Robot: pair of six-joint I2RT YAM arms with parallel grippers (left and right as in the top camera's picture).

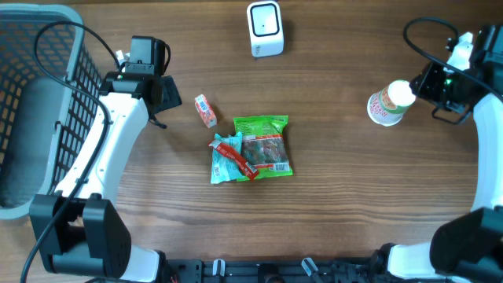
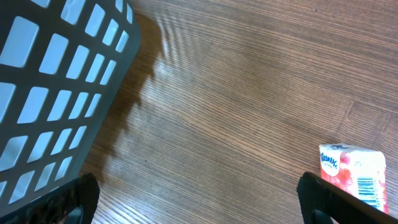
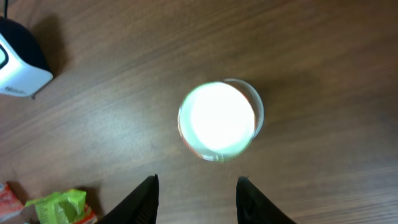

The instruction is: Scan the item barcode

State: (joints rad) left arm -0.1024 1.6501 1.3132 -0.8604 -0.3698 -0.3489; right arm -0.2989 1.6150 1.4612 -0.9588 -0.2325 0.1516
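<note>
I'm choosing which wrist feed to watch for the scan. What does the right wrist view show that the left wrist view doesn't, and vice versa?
Only the right wrist: the white-lidded cup just beyond its fingers, the white scanner at the left edge, and a corner of the green packet. Only the left wrist: the dark basket and its lattice wall, plus a small red-and-white pack with a barcode. Both: the wooden table.
</note>
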